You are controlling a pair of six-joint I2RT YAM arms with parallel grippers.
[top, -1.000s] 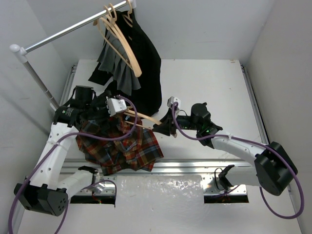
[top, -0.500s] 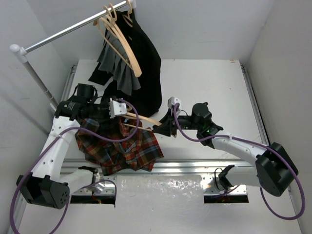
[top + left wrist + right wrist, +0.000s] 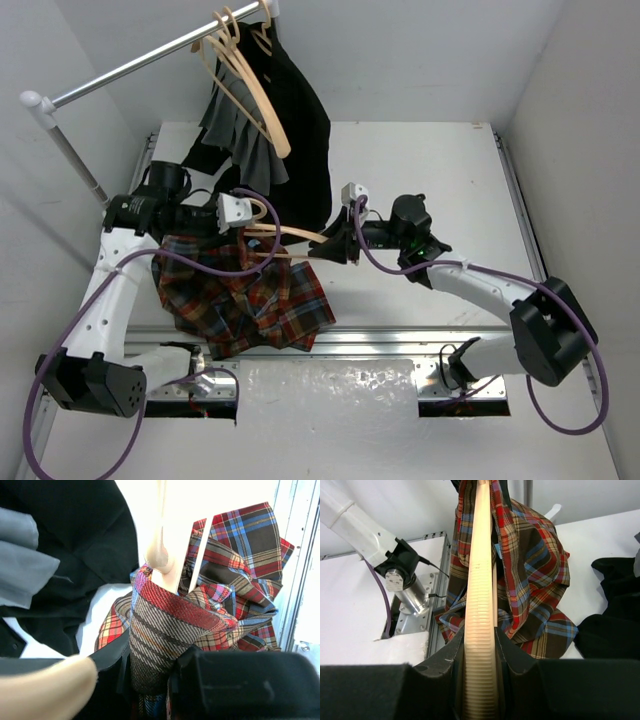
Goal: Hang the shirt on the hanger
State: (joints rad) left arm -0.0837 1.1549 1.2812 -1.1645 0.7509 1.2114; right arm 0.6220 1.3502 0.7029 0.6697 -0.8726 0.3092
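Between the two arms, above the white bench [image 3: 440, 170], the slim pale tan wood-coloured hanger [image 3: 480, 580] runs into the red, orange and navy plaid flannel shirt [image 3: 245, 300], which is heaped at the near left. The fingers of your right gripper [image 3: 480, 675] clamp the hanger's ribbed arm. The fingers of your left gripper [image 3: 155, 675] pinch a fold of soft woven cloth. Push the rigid arm deeper while drawing the limp fabric over its curve; the ribbing should help hold the shoulder.
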